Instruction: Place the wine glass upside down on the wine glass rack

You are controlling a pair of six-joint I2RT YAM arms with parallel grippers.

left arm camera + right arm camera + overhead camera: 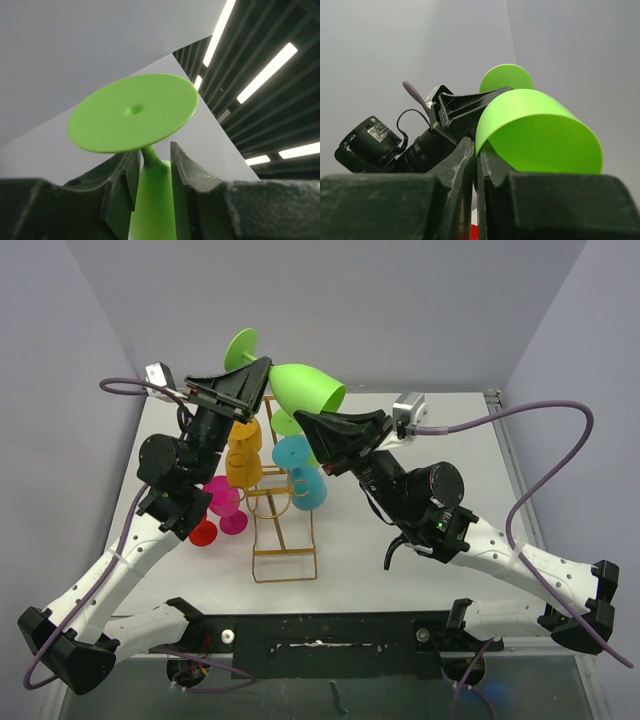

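A lime-green wine glass (305,388) hangs on its side in the air above the top of the gold wire wine glass rack (284,579). My right gripper (298,417) is shut on the rim of its bowl (540,135), with the thin wall pinched between the right gripper's (476,145) jaws. My left gripper (266,365) straddles the stem just below the round foot (132,112). The left gripper's (154,150) jaws stand narrowly apart, with a slit showing beside the stem.
Orange (243,455) and cyan (298,472) glasses hang on the rack. A magenta glass (222,500) and a red one (203,532) are to its left. Grey walls enclose the table on three sides.
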